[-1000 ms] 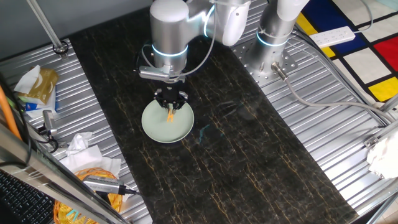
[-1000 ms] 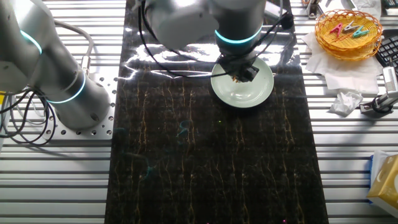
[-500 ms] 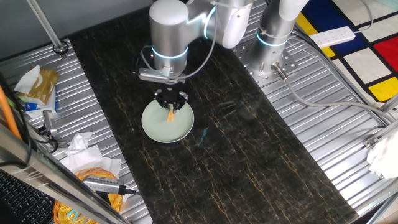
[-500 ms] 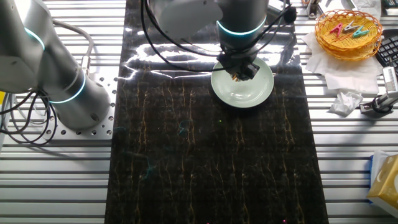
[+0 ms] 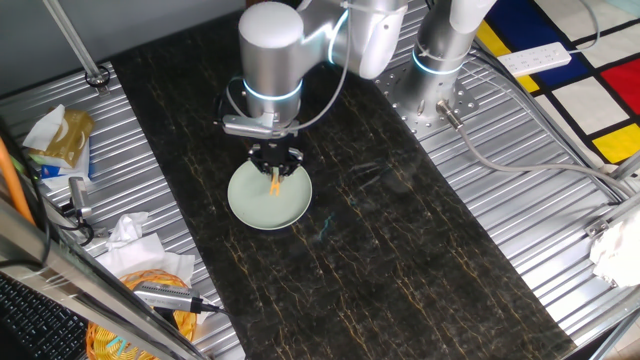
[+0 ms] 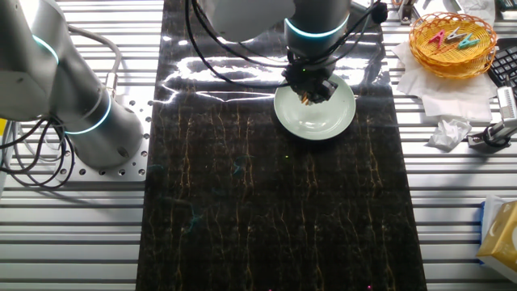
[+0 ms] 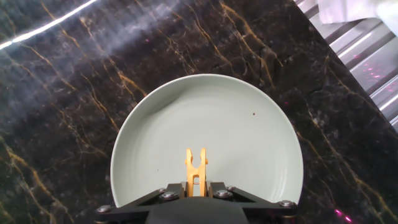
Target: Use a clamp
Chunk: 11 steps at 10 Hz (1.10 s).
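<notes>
The clamp is a small orange-yellow clip; my gripper is shut on its rear end, with its two prongs pointing away from the fingers. It hangs over the far part of the round pale green plate. In one fixed view the gripper holds the clamp above the plate. In the other fixed view the gripper is over the plate's far left rim and the clamp is barely visible.
The plate sits on a dark marble mat. A wicker basket with coloured clips stands at the far right. Crumpled paper and clutter lie left of the mat. The arm base stands beside a long edge of the mat.
The gripper has risen slightly, still holding the clamp.
</notes>
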Available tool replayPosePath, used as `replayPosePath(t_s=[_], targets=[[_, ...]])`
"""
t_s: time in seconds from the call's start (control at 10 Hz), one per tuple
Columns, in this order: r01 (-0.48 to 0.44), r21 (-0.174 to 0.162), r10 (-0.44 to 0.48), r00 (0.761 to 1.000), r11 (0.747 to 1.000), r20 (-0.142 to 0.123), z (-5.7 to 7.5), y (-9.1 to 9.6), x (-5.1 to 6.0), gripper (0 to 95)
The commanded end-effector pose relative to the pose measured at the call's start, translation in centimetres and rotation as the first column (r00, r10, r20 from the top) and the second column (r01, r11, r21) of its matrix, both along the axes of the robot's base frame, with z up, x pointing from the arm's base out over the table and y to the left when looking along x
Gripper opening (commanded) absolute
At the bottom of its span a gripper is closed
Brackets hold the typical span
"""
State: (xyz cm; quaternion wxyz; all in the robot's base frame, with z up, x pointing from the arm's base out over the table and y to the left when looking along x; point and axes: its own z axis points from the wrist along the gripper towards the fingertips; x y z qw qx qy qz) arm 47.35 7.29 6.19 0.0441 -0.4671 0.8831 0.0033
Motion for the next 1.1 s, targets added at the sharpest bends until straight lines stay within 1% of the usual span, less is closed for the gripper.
replayPosePath(t_s=[0.1, 0.4, 0.6, 0.8, 1.0, 1.1], targets=[[-0.003, -0.013, 0.003, 1.0, 1.0, -0.008, 0.1, 0.0, 0.0, 0.0], [0.0, -0.047, -0.001, 1.0, 0.999, -0.029, 0.6, 0.4, 0.1, 0.0], [0.008, -0.057, -0.01, 0.999, 0.998, -0.039, 0.8, 0.5, 0.2, 0.0], [0.016, -0.068, -0.021, 0.998, 0.998, -0.065, 0.9, 0.6, 0.2, 0.0], [0.024, -0.08, -0.031, 0.995, 0.997, -0.097, 1.1, 0.7, 0.2, 0.0], [0.028, -0.097, -0.04, 0.992, 0.995, -0.12, 1.4, 0.8, 0.2, 0.0]])
